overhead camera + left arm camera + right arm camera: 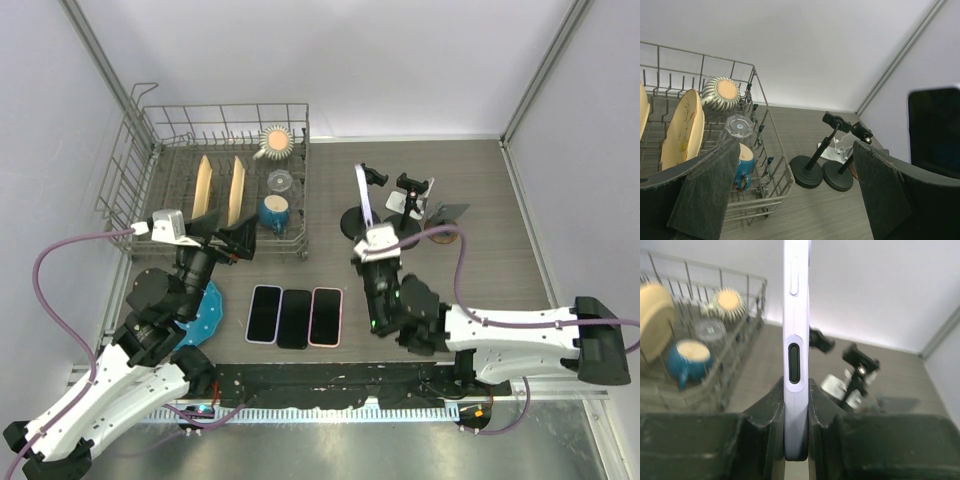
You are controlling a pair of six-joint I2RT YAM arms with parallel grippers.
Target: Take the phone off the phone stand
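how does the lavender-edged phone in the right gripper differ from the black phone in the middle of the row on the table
Pose: the lavender-edged phone is turned on edge; the black phone lies flat. Support: the lavender one is clamped in the right gripper above the grey wood-grain table; the black one rests on it between a silver-edged phone and a pink-edged phone. Colour: pale frame against dark. Both are slim rectangular smartphones.

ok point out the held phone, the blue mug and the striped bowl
phone (796,320): right wrist view, on its side edge between the two buttons
blue mug (692,369): right wrist view, on its outer wall
striped bowl (274,142): top view, on its round base
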